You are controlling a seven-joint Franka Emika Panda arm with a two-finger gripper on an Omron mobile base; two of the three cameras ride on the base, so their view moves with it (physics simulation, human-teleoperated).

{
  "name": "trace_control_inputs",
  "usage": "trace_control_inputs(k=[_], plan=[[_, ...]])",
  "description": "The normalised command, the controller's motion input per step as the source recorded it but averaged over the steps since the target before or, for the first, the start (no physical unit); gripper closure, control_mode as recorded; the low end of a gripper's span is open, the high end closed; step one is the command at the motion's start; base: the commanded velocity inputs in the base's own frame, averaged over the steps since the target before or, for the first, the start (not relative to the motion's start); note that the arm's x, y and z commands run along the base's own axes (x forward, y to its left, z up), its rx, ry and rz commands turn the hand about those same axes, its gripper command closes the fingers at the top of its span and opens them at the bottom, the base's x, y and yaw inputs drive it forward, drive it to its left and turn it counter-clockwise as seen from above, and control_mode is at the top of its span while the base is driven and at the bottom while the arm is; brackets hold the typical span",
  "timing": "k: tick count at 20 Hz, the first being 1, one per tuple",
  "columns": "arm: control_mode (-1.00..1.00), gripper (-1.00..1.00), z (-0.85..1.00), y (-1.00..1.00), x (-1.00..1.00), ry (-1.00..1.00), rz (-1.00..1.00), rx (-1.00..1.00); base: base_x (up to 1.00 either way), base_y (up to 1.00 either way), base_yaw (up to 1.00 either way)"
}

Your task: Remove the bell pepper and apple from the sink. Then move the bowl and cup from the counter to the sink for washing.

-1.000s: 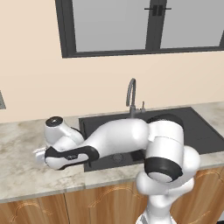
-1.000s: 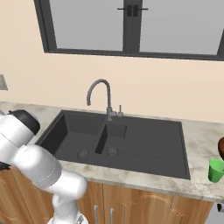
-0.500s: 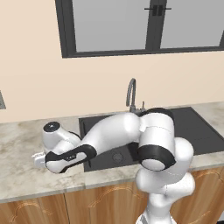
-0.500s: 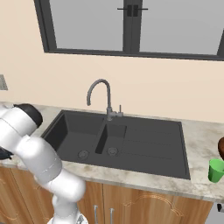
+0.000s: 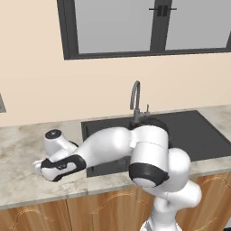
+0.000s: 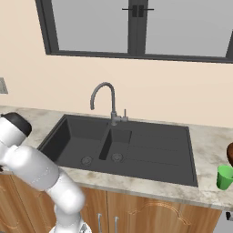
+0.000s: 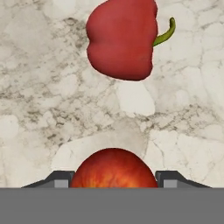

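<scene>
Gripper (image 7: 113, 175) jaws closed on apple (image 7: 113, 168) at frame bottom; bell pepper (image 7: 122, 39) lay on counter (image 7: 39, 109), upper centre

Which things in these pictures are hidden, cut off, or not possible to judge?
- Apple: hand view, lower part hidden behind the gripper's grey body; whether it rests on the counter cannot be told.
- Gripper: hand view, whether its fingers touch the apple cannot be told.
- Bowl: right base view, cut off by the right edge.
- Sink: left base view, left basin hidden behind the arm.
</scene>
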Motion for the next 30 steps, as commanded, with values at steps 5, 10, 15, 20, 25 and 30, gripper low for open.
trace_control_inputs(k=[5, 10, 15, 20, 25, 30], plan=[[-1.00, 1.00, -0.15, 0.18, 0.07, 0.00, -0.03, -0.01, 0.00, 0.00, 0.00], [-1.00, 1.00, -0.16, 0.07, 0.09, 0.02, -0.01, -0.03, 0.00, 0.00, 0.00], [-1.00, -1.00, -0.19, 0.00, 0.04, 0.04, 0.00, -0.04, 0.00, 0.00, 0.00], [-1.00, -1.00, -0.20, 0.00, 0.00, 0.04, -0.01, -0.04, 0.00, 0.00, 0.00], [-1.00, -1.00, -0.05, -0.10, -0.05, 0.00, -0.04, -0.01, 0.00, 0.00, 0.00], [-1.00, -1.00, 0.03, -0.11, -0.10, 0.00, -0.05, 0.00, 0.00, 0.00, 0.00]])
